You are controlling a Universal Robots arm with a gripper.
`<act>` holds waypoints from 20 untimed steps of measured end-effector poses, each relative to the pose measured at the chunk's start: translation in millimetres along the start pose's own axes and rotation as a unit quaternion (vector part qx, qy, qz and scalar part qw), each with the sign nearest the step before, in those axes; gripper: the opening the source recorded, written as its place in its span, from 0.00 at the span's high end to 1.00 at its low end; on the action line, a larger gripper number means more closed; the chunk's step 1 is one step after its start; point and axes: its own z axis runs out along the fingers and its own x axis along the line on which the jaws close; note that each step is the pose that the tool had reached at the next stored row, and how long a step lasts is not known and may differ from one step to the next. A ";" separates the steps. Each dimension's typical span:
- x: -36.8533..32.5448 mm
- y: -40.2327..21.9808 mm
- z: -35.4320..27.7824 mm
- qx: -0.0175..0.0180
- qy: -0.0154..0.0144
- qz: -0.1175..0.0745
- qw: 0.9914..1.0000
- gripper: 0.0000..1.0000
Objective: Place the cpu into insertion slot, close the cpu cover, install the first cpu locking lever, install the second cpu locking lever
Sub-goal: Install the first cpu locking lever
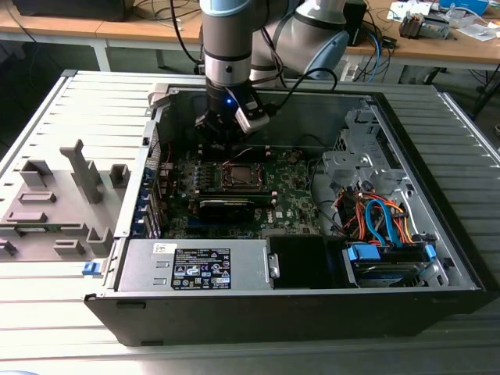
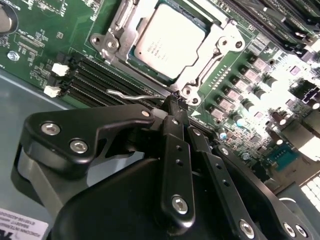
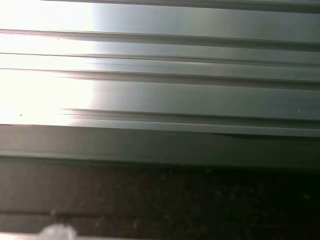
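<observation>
The cpu (image 2: 170, 40) lies flat in the insertion slot (image 1: 241, 176) on the green motherboard, its pale metal face up. The silvery cpu cover (image 2: 116, 40) is down around it, framing the chip. A thin silver wire locking lever (image 2: 131, 94) runs along the socket's side, standing slightly off the board. My gripper (image 2: 175, 100) has its black fingers shut together, and the tips meet the lever's end beside the socket's corner screw. In the exterior view my gripper (image 1: 224, 148) hangs inside the open computer case, just behind the socket.
Black memory slots (image 2: 95, 82) lie beside the lever. A long black card (image 1: 234, 205) sits in front of the socket, with the power supply (image 1: 195, 266) and a cabled drive cage (image 1: 383, 223) nearer. Grey fixtures (image 1: 55, 203) stand on the ribbed table (image 3: 160, 90).
</observation>
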 end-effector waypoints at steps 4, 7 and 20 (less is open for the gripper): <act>-3.9 0.2 1.1 0.000 0.000 0.000 1.000 0.89; -5.5 0.2 1.5 0.000 0.000 0.000 1.000 0.89; -19.1 1.7 6.1 0.000 0.000 -0.017 1.000 0.89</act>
